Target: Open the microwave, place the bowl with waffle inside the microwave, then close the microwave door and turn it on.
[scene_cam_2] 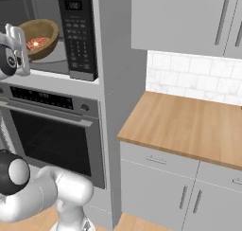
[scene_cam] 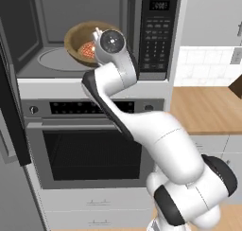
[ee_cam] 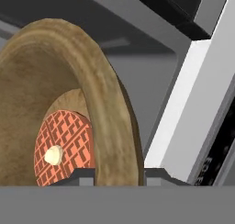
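Observation:
The microwave [scene_cam: 158,36] stands with its grey cavity exposed, and the microwave door [scene_cam: 10,111] is swung out at the far left. The brown wooden bowl with waffle [scene_cam: 79,39] hangs tilted inside the cavity, over the right part of the glass turntable [scene_cam: 54,59]. My gripper [ee_cam: 118,176] is shut on the bowl's rim [ee_cam: 110,103], with one fingertip [ee_cam: 82,176] inside the rim and the other outside it. The orange waffle [ee_cam: 64,145] lies in the bowl's bottom. In the right base view the bowl [scene_cam_2: 41,35] sits just beyond my hand, left of the keypad [scene_cam_2: 78,31].
A steel oven [scene_cam: 90,149] with a bar handle sits directly under the microwave. To the right are a wooden counter [scene_cam_2: 189,126], a white tiled backsplash [scene_cam_2: 189,74] and grey cabinets [scene_cam_2: 179,22]. The keypad panel bounds the cavity on the right.

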